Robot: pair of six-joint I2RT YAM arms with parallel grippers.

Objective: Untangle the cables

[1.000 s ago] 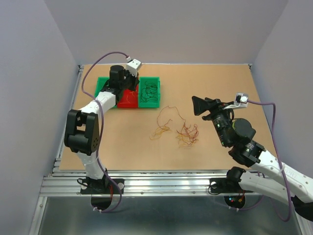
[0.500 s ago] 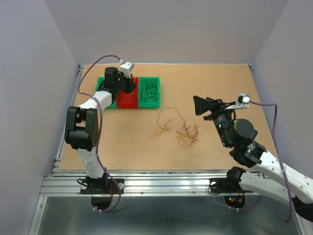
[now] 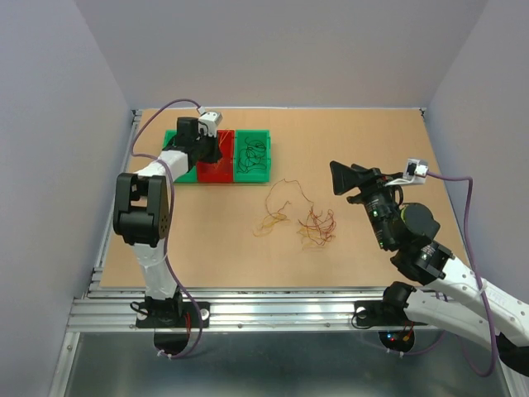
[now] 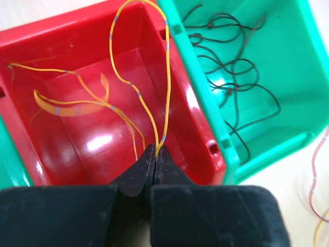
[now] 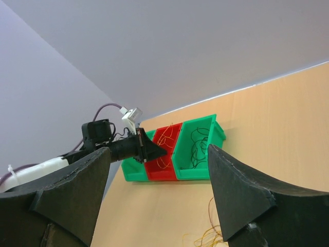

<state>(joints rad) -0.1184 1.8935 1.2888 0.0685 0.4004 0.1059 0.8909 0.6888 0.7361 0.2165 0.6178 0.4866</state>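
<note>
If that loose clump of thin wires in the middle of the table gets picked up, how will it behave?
Probably floppy: the clump lies in limp curls on the table. Likely very light, being thread-thin. Its loops cross, so lifting one strand may drag others along.

A tan table [image 3: 372, 141] carries a row of bins [image 3: 253, 176] at its far left; loose cables [image 3: 314, 225] lie mid-table.

Left gripper [image 3: 213, 150], pinching a yellow cable [image 4: 166, 77], now stands farther left over the bins [image 3: 266, 157] than a second ago, with its wrist lower and its elbow shifted toward the bins; right gripper [image 3: 340, 182] sits slightly farther right.
</note>
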